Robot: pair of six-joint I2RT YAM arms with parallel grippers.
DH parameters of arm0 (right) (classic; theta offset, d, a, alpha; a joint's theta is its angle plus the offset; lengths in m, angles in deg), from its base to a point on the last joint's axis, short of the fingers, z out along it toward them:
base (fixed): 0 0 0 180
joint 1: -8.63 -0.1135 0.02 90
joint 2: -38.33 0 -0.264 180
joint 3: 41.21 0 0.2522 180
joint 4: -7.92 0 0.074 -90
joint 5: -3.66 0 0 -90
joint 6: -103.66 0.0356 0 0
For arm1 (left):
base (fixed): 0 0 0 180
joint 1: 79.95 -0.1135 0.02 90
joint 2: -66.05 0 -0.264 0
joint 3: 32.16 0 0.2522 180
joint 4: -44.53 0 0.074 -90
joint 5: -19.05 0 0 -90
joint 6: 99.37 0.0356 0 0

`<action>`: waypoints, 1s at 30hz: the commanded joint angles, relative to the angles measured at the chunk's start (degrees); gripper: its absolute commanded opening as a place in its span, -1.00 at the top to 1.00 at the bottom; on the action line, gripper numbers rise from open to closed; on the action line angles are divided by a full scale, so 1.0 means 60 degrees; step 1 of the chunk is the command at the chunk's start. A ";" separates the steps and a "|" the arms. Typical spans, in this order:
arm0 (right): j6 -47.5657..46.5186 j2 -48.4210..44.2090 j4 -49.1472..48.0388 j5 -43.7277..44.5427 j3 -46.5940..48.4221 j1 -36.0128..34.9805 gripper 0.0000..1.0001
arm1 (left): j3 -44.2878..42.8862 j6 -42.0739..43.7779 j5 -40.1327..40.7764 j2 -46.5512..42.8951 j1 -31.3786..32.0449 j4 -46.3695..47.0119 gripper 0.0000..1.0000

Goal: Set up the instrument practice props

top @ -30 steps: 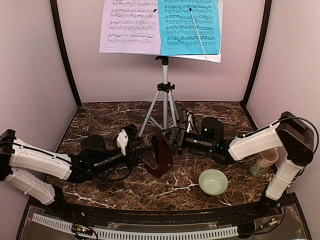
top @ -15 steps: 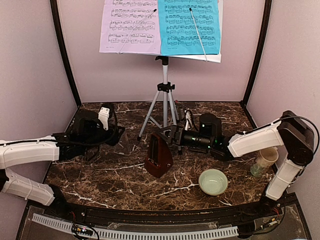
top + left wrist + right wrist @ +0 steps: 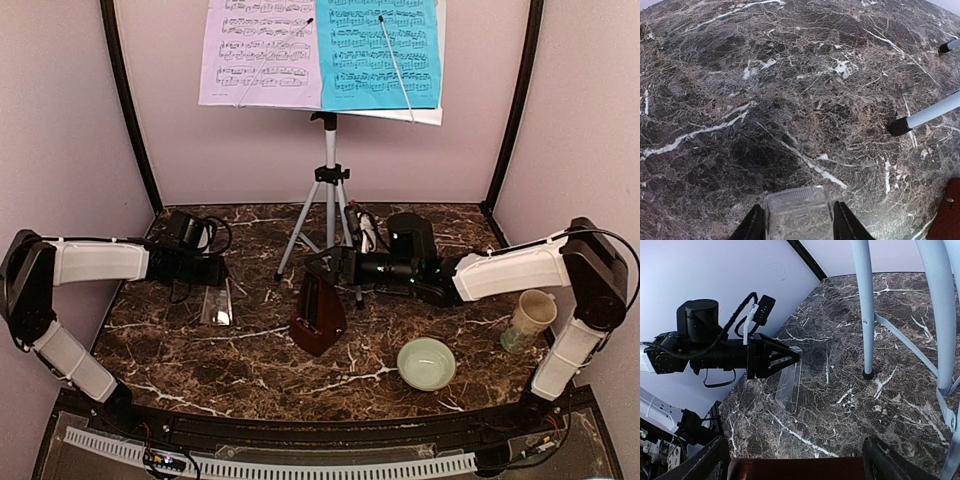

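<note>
Left gripper (image 3: 799,226): pinched on one end of the clear cover (image 3: 797,205), held low at the left of the table (image 3: 200,370), well apart from the metronome (image 3: 318,320); table contact cannot be told. Cover: judged light, thin, slick, crack-prone plastic; grip the flat faces, gently. Right gripper (image 3: 330,266): open at the metronome top, in front of the music stand (image 3: 330,200).

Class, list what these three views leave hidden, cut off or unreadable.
Top view: the sheet-music pages run past the top edge, and the notes are too small to read.
Right wrist view: the metronome lies mostly below the bottom edge.
Left wrist view: the clear cover is cut by the bottom edge.
</note>
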 commanded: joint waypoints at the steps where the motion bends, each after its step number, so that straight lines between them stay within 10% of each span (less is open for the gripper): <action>1: -0.0652 -0.0182 0.0743 -0.0137 0.0660 0.0006 -0.87 | -0.0563 -0.0006 -0.0116 0.0703 -0.0110 -0.0250 1.00; 8: -0.0835 -0.0927 0.0871 0.0056 0.0777 0.0005 -0.89 | -0.1143 0.0232 0.0249 0.1722 -0.0244 -0.0357 0.92; 16: -0.0925 -0.2230 0.1404 0.0475 0.0125 0.0004 -0.92 | -0.1002 0.0153 -0.0063 0.0831 -0.0287 -0.0239 0.06; 30: -0.0890 -0.2950 0.2582 0.1577 -0.2268 -0.0009 -0.37 | 0.1359 0.0396 -0.2322 -0.1022 0.0912 0.2420 -0.10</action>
